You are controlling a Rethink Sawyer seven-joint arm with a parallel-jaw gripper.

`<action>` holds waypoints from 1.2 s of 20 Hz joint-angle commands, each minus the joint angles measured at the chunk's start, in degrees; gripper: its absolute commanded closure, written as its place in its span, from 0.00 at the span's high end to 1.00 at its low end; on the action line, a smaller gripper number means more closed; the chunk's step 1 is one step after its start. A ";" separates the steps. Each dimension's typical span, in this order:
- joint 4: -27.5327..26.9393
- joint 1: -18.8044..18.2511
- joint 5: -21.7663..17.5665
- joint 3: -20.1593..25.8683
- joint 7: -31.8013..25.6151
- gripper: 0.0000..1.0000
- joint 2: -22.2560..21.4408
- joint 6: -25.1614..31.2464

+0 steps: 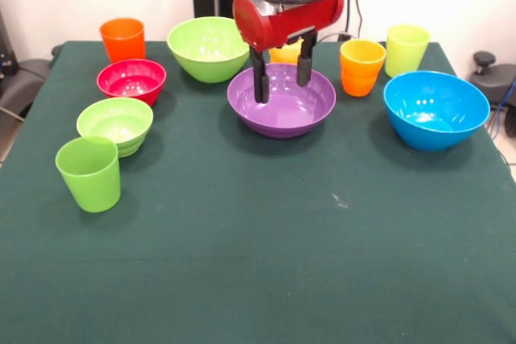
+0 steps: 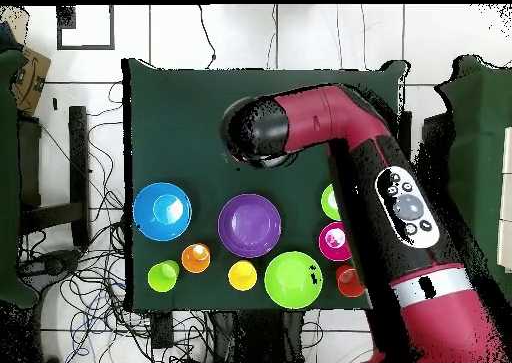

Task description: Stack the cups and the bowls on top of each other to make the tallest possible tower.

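Note:
My gripper (image 1: 282, 76) hangs open and empty in front of the wide purple bowl (image 1: 284, 114), its two black fingers (image 1: 260, 84) high above the table. A yellow cup (image 1: 284, 55) stands behind the gripper, partly hidden. To the right are an orange-yellow cup (image 1: 362, 68), a yellow-green cup (image 1: 406, 49) and the large blue bowl (image 1: 436, 109). To the left are the large lime green bowl (image 1: 208, 47), an orange cup (image 1: 122, 39), the small red bowl (image 1: 131, 80), the small lime green bowl (image 1: 115, 124) and a green cup (image 1: 89, 173). Each stands alone.
The table (image 1: 242, 255) wears a dark green cloth. In the overhead view the red arm (image 2: 400, 209) covers the table's right side and part of the small lime green bowl (image 2: 329, 199). Cables (image 2: 90, 299) lie on the floor to the left.

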 commanded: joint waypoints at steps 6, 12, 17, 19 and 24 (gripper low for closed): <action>-4.82 2.65 -4.22 -5.42 -4.68 1.00 2.71 5.94; -5.79 3.52 -6.55 -6.52 -5.84 1.00 3.66 4.78; -6.28 4.91 -8.12 -8.09 -2.97 1.00 4.60 3.62; -6.92 5.54 -8.20 -8.78 -0.29 1.00 5.17 2.42; -9.34 7.68 -8.32 -11.40 7.41 1.00 6.45 -2.44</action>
